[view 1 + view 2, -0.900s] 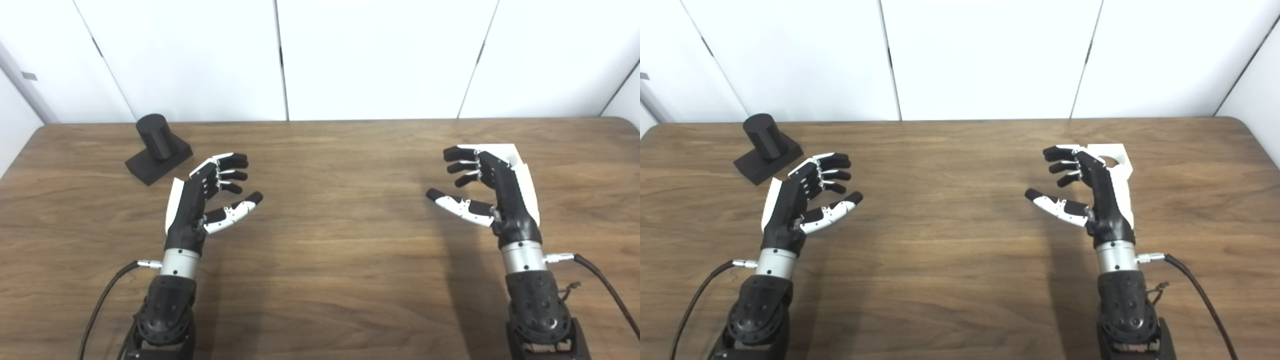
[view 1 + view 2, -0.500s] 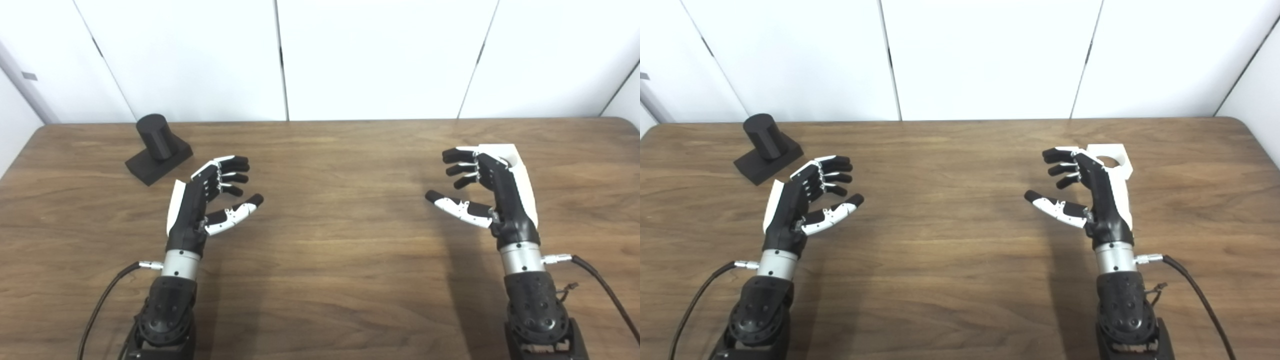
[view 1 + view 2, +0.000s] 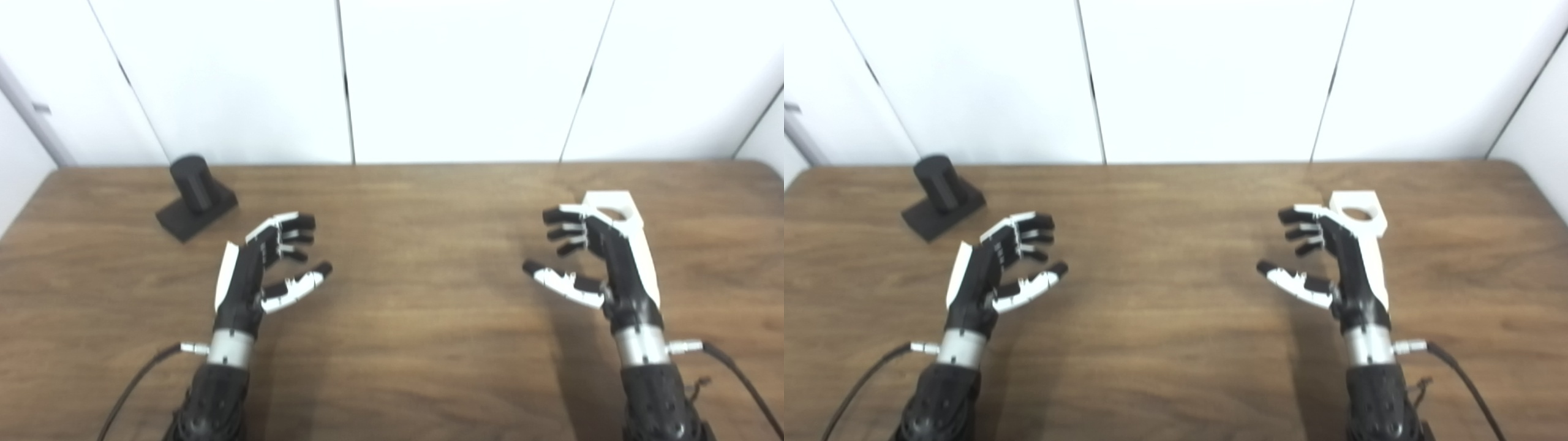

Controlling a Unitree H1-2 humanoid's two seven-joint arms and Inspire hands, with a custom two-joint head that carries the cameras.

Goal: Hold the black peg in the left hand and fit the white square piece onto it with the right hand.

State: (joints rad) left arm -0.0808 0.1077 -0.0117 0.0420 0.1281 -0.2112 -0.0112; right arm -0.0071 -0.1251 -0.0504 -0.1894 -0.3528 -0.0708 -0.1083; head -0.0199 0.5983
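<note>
Both hands hovering empty, fingers spread: left hand (image 3: 257, 275), black peg (image 3: 193, 184) at 11 o'clock; right hand (image 3: 603, 263) fronting white square piece (image 3: 1356, 211).

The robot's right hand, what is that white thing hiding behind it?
Behind the right hand lies the white square piece on the table. Its far end with a round hole shows. The hand covers its near part, so its full shape cannot be seen.
</note>
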